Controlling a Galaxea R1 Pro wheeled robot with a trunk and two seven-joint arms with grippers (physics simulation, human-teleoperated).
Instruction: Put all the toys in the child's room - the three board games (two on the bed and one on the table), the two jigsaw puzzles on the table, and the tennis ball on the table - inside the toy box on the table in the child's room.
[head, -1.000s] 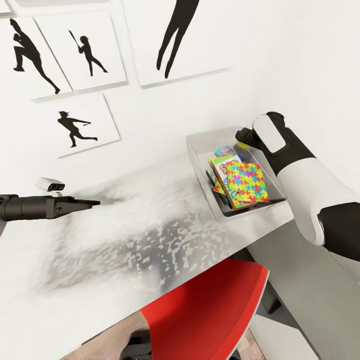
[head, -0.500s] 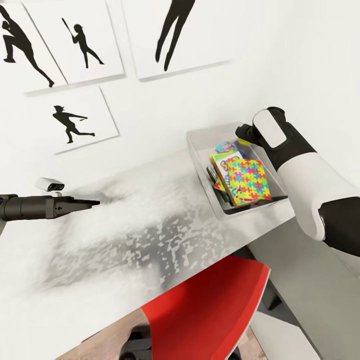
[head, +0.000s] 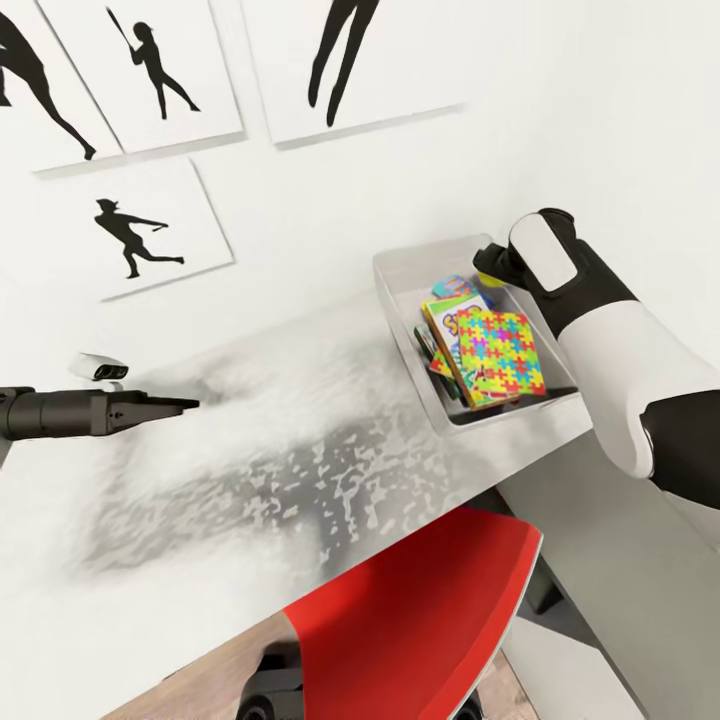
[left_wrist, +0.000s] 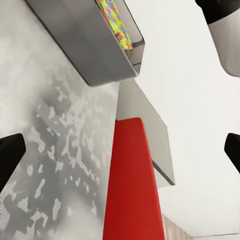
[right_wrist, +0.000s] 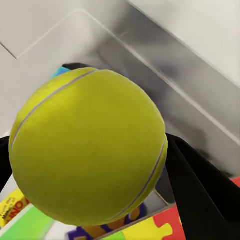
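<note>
The grey toy box (head: 398, 300) stands on the table (head: 250, 470) by the wall, at the right. Inside it a multicoloured jigsaw puzzle (head: 500, 352) leans on a board game (head: 445, 312) lettered in purple, with other colourful boxes under them. My right gripper (head: 490, 270) hovers over the box's far end, shut on the yellow-green tennis ball (head: 487, 281). The right wrist view has the tennis ball (right_wrist: 90, 145) up close between the black fingers (right_wrist: 200, 190), with the box floor below. My left gripper (head: 185, 404) hangs open over the table's left part, holding nothing.
A red chair (head: 420, 620) is tucked under the table's near edge. A lower grey section (head: 610, 560) adjoins the table at the right. Silhouette pictures (head: 150, 225) hang on the white wall behind. The left wrist view looks past the toy box (left_wrist: 85, 45) and red chair (left_wrist: 130, 190).
The whole view has shifted a little, so the wall pictures sit higher and further left. My right gripper still holds the ball over the box; the left arm has not moved.
</note>
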